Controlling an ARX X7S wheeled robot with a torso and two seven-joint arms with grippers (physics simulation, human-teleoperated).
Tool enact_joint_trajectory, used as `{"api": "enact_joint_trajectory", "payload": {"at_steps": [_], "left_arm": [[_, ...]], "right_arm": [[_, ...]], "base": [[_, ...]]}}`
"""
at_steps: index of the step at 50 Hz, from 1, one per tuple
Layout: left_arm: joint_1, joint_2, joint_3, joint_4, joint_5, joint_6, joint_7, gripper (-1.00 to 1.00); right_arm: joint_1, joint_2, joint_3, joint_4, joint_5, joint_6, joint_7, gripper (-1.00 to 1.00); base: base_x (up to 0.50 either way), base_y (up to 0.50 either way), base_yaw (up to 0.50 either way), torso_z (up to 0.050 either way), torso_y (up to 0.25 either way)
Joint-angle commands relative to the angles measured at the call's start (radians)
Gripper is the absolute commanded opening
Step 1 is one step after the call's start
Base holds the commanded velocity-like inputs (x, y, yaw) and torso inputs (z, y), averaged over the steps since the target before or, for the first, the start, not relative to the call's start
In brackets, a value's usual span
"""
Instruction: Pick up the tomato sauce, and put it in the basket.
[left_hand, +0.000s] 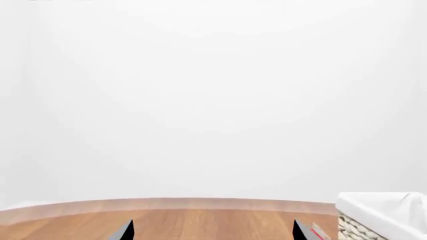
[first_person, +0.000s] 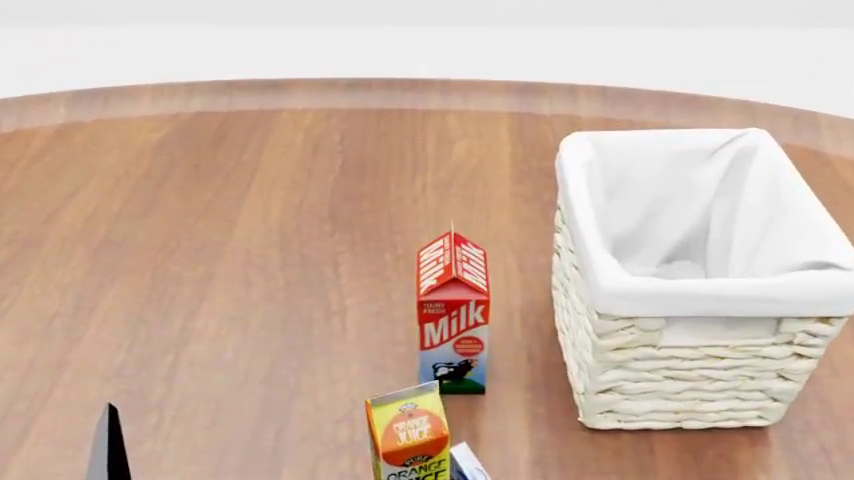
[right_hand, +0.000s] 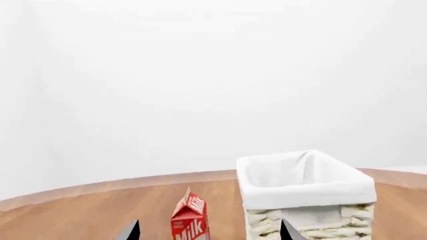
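The tomato sauce is out of view in all three views. The basket (first_person: 694, 300), cream-white wicker with a white cloth lining, stands on the right of the wooden table (first_person: 240, 250) and holds nothing that I can see. It also shows in the right wrist view as the basket (right_hand: 305, 186), and one corner of the basket (left_hand: 380, 215) shows in the left wrist view. My left gripper (left_hand: 213, 232) is open over bare wood, and one dark fingertip (first_person: 110, 448) pokes in at the head view's lower left. My right gripper (right_hand: 210, 232) is open, facing the milk carton from a distance.
A red milk carton (first_person: 454, 315) stands left of the basket, seen again as the carton (right_hand: 191, 220) by the right wrist camera. In front of it is an orange juice carton (first_person: 408, 435), with the corner of another pack (first_person: 467, 465) beside it. The table's far edge curves against a white wall.
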Motion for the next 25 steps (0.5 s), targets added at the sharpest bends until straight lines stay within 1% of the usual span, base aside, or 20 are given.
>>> {"api": "enact_joint_trajectory", "payload": {"at_steps": [1, 11, 25], "left_arm": [[0.001, -0.006, 0.011, -0.002, 0.01, 0.003, -0.015, 1.0], [-0.002, -0.012, 0.016, -0.004, 0.008, 0.004, -0.024, 1.0], [-0.009, -0.02, 0.023, -0.011, 0.005, 0.003, -0.035, 1.0]], "right_arm": [[-0.188, -0.012, 0.033, 0.121, 0.009, -0.148, -0.091, 1.0], [-0.187, -0.014, 0.024, 0.138, 0.002, -0.148, -0.096, 1.0], [-0.167, -0.022, 0.002, 0.219, -0.04, -0.099, -0.072, 1.0]], "base": [[0.0, 0.0, 0.0, 0.0, 0.0], [0.0, 0.0, 0.0, 0.0, 0.0], [0.0, 0.0, 0.0, 0.0, 0.0]]}}
